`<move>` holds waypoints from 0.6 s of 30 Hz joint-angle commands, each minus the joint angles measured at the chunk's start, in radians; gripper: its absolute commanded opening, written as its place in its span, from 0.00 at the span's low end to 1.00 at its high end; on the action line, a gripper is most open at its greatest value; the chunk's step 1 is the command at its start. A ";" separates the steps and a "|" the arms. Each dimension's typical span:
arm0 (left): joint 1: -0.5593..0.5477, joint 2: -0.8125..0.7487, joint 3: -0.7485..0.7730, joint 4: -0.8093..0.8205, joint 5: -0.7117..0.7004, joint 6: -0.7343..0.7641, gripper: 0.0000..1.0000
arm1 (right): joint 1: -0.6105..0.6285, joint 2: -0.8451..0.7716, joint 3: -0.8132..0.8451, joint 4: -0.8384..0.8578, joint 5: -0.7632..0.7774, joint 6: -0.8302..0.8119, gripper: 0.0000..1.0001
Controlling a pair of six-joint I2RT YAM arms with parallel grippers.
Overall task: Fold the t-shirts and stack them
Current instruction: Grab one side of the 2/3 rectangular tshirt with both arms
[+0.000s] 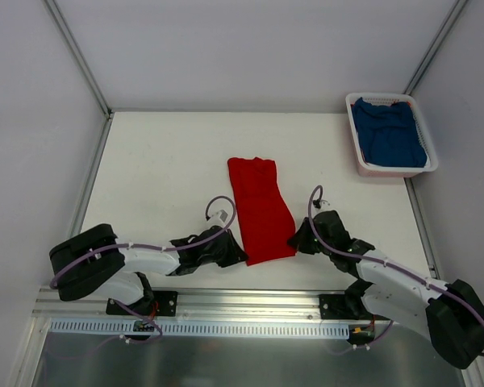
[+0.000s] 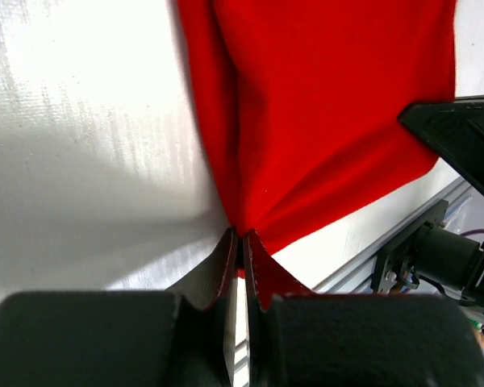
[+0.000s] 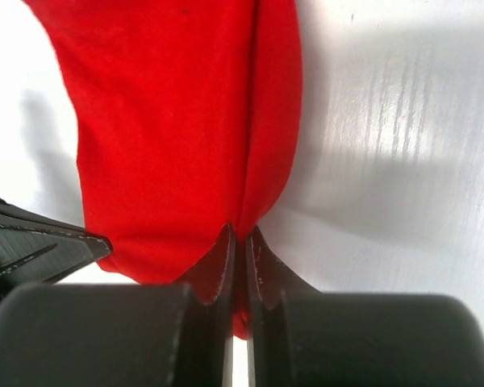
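Top external view: the red t-shirt (image 1: 260, 210) lies on the white counter (image 1: 161, 173) as a long, narrow strip, running from mid-counter down towards the arms, between the two of them. The left gripper (image 1: 239, 256) meets the strip's near left corner and the right gripper (image 1: 295, 241) its near right corner, but from up here the dark wrist housings cover the fingertips, so the hold itself is hard to make out. The blue t-shirt (image 1: 390, 133) sits crumpled in the white slatted basket (image 1: 392, 172) at the far right corner of the counter, well apart from the red one; its lower layers are hidden by the basket walls. Left wrist view: the left gripper (image 2: 242, 238) has its jaws pressed together on a pinch of red cloth at the hem corner, with folds fanning away from the pinch. The upper part of the shirt is cut off by the top edge. A black wedge at the right edge is part of the right gripper (image 2: 460, 137), only partly in frame, and a metal rail (image 2: 387, 262) shows blurred below it. Right wrist view: the right gripper (image 3: 240, 235) is likewise closed tight on the opposite corner of the red cloth, a thick folded edge rising from the pinch. The black shape at the lower left is the left gripper (image 3: 36, 242), mostly cut off.
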 commanded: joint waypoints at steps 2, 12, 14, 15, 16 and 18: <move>-0.011 -0.088 0.040 -0.230 -0.061 0.076 0.00 | -0.001 -0.058 0.048 -0.106 0.044 -0.019 0.00; -0.006 -0.216 0.170 -0.395 -0.116 0.154 0.00 | 0.025 -0.047 0.155 -0.148 0.040 -0.040 0.00; -0.005 -0.223 0.201 -0.418 -0.126 0.171 0.00 | 0.028 -0.027 0.186 -0.148 0.040 -0.046 0.00; -0.003 -0.225 0.209 -0.424 -0.127 0.177 0.00 | 0.031 -0.021 0.197 -0.149 0.040 -0.054 0.00; 0.001 -0.223 0.218 -0.435 -0.129 0.191 0.00 | 0.032 -0.014 0.218 -0.151 0.040 -0.059 0.01; 0.006 -0.223 0.249 -0.442 -0.135 0.205 0.00 | 0.034 0.006 0.241 -0.153 0.043 -0.069 0.00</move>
